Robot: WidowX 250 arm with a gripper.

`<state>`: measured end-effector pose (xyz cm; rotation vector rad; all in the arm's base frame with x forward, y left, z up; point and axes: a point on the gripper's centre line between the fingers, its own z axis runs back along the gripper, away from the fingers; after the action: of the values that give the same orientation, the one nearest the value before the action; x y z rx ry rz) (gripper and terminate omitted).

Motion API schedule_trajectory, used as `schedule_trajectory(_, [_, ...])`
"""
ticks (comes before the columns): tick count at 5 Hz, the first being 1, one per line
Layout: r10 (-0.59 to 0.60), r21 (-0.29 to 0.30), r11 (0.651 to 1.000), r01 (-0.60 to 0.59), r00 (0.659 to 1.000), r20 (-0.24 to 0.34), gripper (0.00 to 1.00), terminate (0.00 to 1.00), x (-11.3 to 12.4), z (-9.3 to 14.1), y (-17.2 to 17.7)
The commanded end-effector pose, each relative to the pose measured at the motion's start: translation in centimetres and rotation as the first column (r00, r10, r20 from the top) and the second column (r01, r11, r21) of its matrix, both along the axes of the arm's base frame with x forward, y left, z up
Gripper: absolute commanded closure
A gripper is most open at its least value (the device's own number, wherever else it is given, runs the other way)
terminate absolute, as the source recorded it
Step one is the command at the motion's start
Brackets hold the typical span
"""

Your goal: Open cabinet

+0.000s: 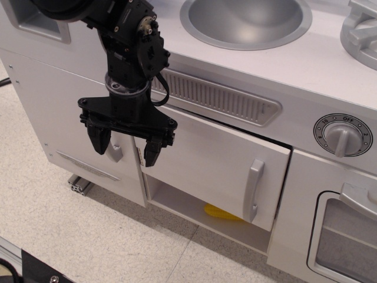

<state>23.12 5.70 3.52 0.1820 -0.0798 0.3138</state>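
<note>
The cabinet's wide flat white door (206,162) sits below the sink, with its small grey bar handle (253,190) near the right edge. The door stands slightly ajar: a dark gap runs along its top edge, and part of an inner shelf (182,203) shows below it. My black gripper (125,150) is open and empty and points down at the door's left edge. Its right fingertip (150,154) is at that edge, far from the bar handle. I cannot tell whether it touches the door.
The taller narrow white door (65,112) is to the left, and its grey handle (115,152) shows between my fingers. A yellow object (221,212) lies inside the cabinet. The windowed oven door (347,242), a dial (343,135), a vent grille (218,97) and the sink (247,20) are nearby.
</note>
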Motion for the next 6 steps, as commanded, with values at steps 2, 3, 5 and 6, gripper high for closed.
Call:
schedule_trajectory(2, [-0.087,-0.081,0.992,0.097,0.989,0.116,0.00,0.00,1.7,-2.6,-2.9])
schedule_trajectory(3, [-0.128,-0.125,0.981,0.150,0.978,0.166,0.00,0.00,3.6,-3.6,-5.7])
schedule_trajectory(5, [-0.259,-0.152,0.941,0.301,0.934,0.246,0.00,0.00,5.5,-4.0,-10.8])
schedule_trajectory(6, [-0.280,-0.135,0.938,0.319,0.928,0.247,0.00,0.00,6.1,-4.9,-12.4])
